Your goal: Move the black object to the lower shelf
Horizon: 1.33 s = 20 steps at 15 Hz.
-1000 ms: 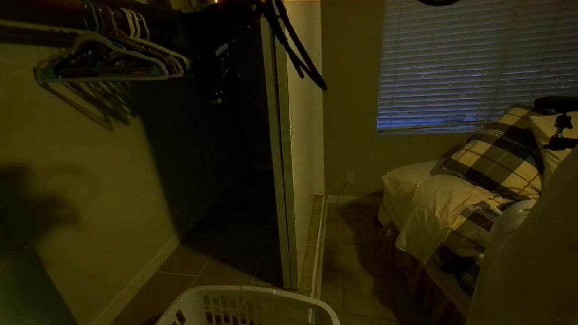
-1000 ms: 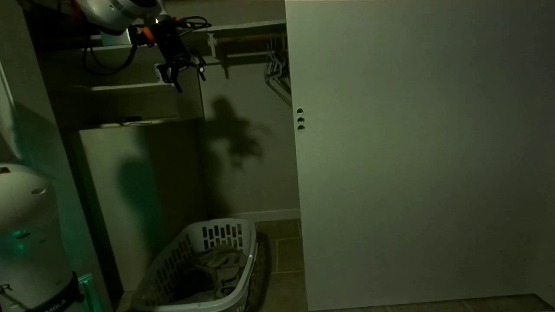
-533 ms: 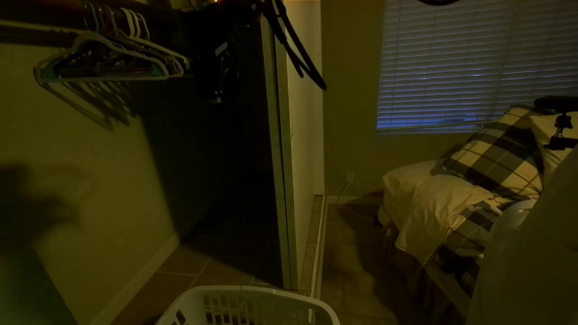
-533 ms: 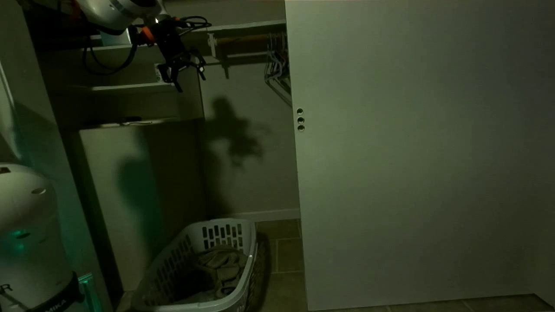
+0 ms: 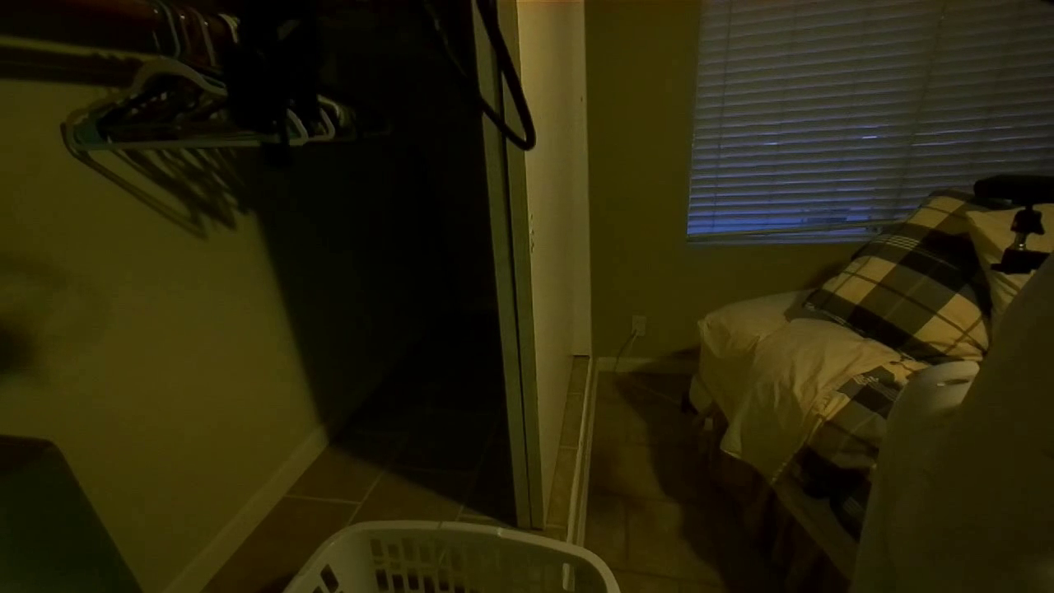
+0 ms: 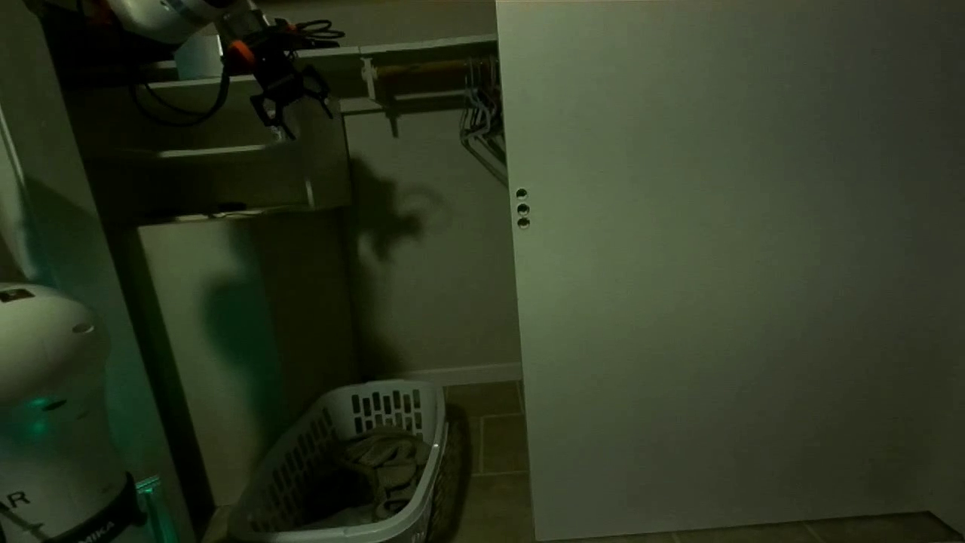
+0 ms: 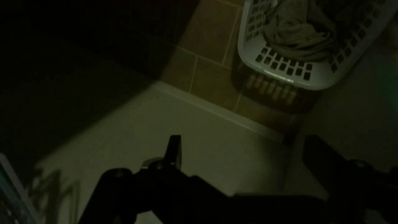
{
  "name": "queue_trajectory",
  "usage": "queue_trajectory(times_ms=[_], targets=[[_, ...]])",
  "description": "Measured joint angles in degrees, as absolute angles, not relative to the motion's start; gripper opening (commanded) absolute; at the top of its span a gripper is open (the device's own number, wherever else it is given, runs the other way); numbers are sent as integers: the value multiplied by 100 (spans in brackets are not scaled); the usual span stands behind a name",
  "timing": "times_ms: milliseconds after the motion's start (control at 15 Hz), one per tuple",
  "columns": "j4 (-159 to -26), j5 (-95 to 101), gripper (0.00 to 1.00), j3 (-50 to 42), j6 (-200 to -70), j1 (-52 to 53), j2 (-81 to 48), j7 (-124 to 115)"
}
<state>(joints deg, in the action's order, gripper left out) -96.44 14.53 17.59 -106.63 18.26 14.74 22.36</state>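
Dim closet [image 6: 460, 317]; arm base [image 6: 64, 452] lettered "AR", "MIKA"; tool [image 7: 243, 137] spread wide.

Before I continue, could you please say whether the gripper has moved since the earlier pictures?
Yes: in an exterior view, the gripper moved up and picture-left, away from the closet door.

Lower shell [image 6: 45, 362] is white, smooth and rounded, with an oval recess [image 6: 83, 328] and a green glow [image 6: 38, 427]. Dark letters [image 6: 16, 499] read "AR"; beneath, a black band [image 6: 117, 511] carries pale lettering [image 6: 98, 532], "MIKA". Upper shell [image 6: 162, 16]: white, curved. An orange-red patch [image 6: 242, 53] sits near the gripper [image 6: 310, 127]. Black cable [image 6: 203, 115] forms a wide loop; thinner black loops [image 6: 320, 32] lie above. Gripper is black, fingers [image 7: 174, 152] blocky-ended. Wrist view shows round spots [image 7: 159, 165], probably screw heads; too dark to be sure.
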Motion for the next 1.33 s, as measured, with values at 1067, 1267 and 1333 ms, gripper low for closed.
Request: queue_trajectory(times_ms=[1067, 1267, 1333], targets=[[-9563, -2422, 100, 1600, -12439, 2413, 949, 4409], [-9557, -2458, 100, 1597, -12406, 2415, 948, 4436], [-9557, -2460, 100, 1597, -12404, 2415, 948, 4437]])
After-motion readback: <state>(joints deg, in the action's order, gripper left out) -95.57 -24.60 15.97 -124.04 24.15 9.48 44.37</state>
